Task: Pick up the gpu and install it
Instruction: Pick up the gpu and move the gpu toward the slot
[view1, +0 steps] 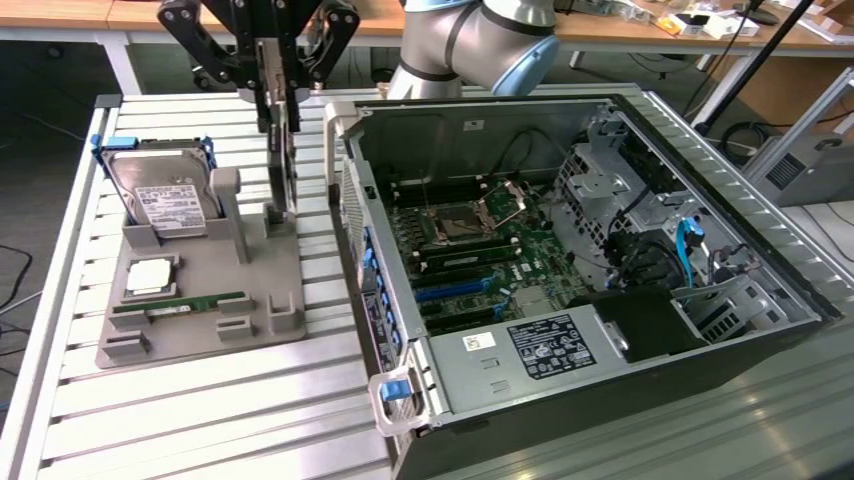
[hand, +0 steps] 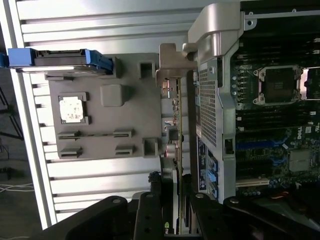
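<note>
The gripper (view1: 278, 110) is clamping its fingers on the top edge of the gpu (view1: 280, 175), which is hanging upright and edge-on over the far right part of the grey parts tray (view1: 274, 275), between the blue-framed hard drive (view1: 167, 195) on the exterior view's left and the open computer case (view1: 344, 120) on its right.

surface: slatted metal table (view1: 200, 430) | exterior view's left: grey parts holder (view1: 274, 285) lying flat | exterior view's right: open computer case (view1: 534, 400) on its side, just beside holder
</note>
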